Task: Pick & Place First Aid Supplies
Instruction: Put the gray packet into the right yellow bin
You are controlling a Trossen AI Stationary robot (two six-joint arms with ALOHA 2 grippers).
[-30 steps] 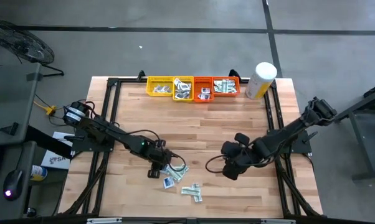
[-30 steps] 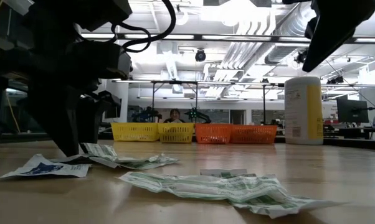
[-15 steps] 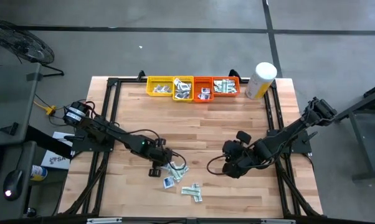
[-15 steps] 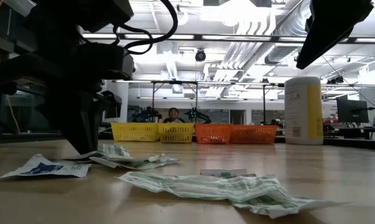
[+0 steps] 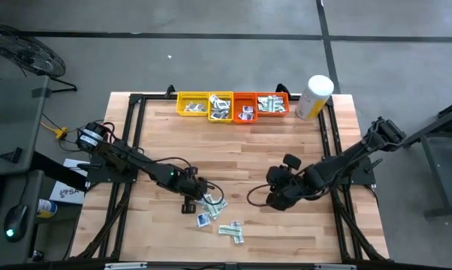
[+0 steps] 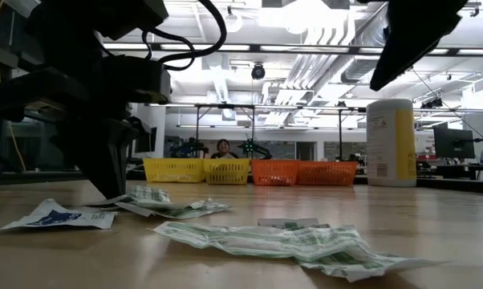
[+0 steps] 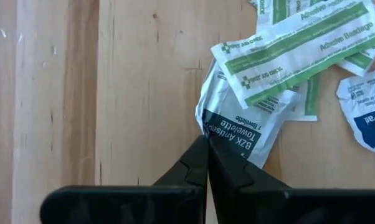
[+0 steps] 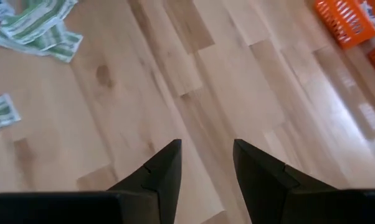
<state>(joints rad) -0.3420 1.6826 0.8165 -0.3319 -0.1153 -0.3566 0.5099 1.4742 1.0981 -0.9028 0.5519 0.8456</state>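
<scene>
Packets lie scattered near the bench's front edge, a little left of its middle: a clump of green-and-white strips (image 5: 231, 231) closest to the front, a small white square with a blue centre (image 5: 203, 220) just behind it, and then the overlapping heap (image 5: 213, 203) where I am working. My left gripper (image 5: 189, 202) is down on the wood at the heap's left side, and my fingers (image 7: 197, 163) are pressed tight together on the corner of a towelette packet (image 7: 240, 127), a white square with a dark printed centre that lies partly under a long green-striped bandage strip (image 7: 296, 50). Whether the packet has left the wood I cannot tell. My right gripper (image 5: 274, 196) hangs above bare planks to the right of the heap, well apart from it, with its fingers (image 8: 166, 168) spread and nothing between them. Farther back, along the bench's rear edge, two yellow trays (image 5: 205, 104) and two orange trays (image 5: 260, 104) stand in a row touching each other, each with packets inside. Just beside the last orange tray, at the rear right corner, stands a tall white-and-yellow canister (image 5: 314, 97). In the low view, a person (image 6: 223, 148) sits in the room beyond the trays.
</scene>
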